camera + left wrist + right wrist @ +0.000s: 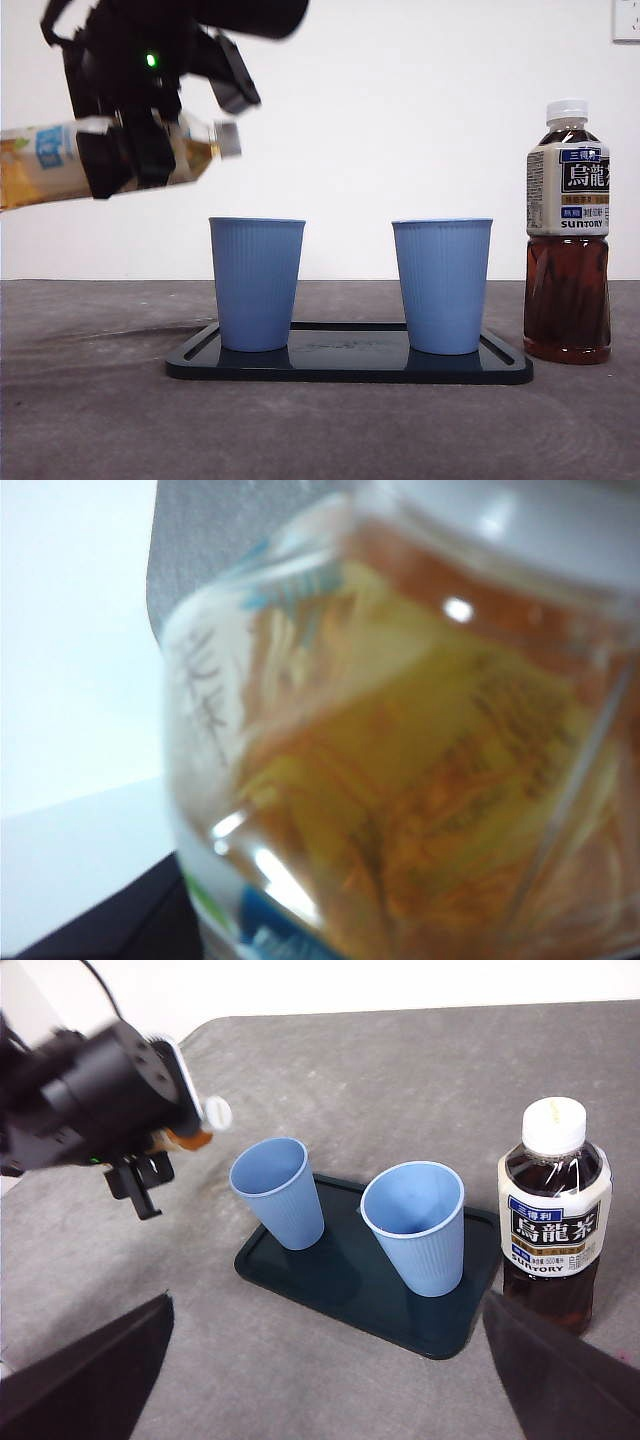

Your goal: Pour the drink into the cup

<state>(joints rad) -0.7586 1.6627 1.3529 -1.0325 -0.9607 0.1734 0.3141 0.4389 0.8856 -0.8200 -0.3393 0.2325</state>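
Left gripper (130,150) clamped on a green tea bottle (40,165), held in the air nearly level, white cap (228,139) on and pointing toward the left blue cup (256,283), just above and beside its rim. Two blue cups upright on a dark tray (350,362), right blue cup (441,285) well apart from the tea. Suntory oolong tea bottle (567,235) capped, upright beside the tray. Right gripper (330,1380) hanging high over the table, jaws spread wide, holding nothing

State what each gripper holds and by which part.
Left gripper holds the light tea bottle around its middle, tilted nearly level. Right gripper holds nothing.
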